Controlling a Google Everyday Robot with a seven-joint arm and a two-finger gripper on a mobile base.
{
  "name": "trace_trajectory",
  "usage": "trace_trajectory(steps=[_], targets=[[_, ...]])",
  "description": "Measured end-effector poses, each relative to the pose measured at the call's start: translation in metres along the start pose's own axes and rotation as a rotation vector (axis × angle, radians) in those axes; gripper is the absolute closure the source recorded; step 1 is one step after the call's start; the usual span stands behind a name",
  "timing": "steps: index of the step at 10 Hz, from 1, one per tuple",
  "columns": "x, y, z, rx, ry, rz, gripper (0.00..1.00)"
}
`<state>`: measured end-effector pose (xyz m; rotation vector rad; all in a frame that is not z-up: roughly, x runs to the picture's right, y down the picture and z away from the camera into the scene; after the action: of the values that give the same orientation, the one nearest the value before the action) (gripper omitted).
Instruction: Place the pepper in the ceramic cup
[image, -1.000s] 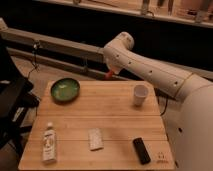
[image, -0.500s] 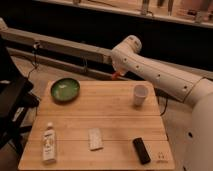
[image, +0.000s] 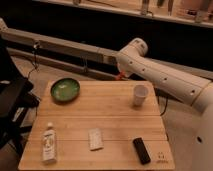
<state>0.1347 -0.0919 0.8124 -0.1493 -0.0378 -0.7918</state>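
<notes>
1. gripper (image: 119, 74) sits at the end of the white arm (image: 165, 80), up and left of the ceramic cup (image: 140, 94), just past the far edge of the table (image: 115, 125). it is mostly hidden behind the arm.
2. gripper is clenched. a small orange-red bit pokes out at its tip, which reads as the pepper (image: 120, 77), grasped.
3. pepper is off the table, near the cup but not over it and not in it.
4. cup stands upright on the table near the far right corner, nothing touching it. the arm passes above and behind it.
5. green bowl (image: 65, 89) is well left of the cup, on the same far side of the table.
6. clear bottle (image: 48, 143) is far from the cup, at the near left corner.
7. small white packet (image: 95, 138) is nearer than the cup and to its left, about mid-table.
8. black block (image: 141, 150) is straight toward the near edge from the cup.
</notes>
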Motion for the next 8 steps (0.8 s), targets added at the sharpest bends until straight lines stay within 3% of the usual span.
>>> trace_trajectory(steps=[8], targets=[[0.014, 0.035, 0.002, 0.006, 0.007, 0.055, 1.0]])
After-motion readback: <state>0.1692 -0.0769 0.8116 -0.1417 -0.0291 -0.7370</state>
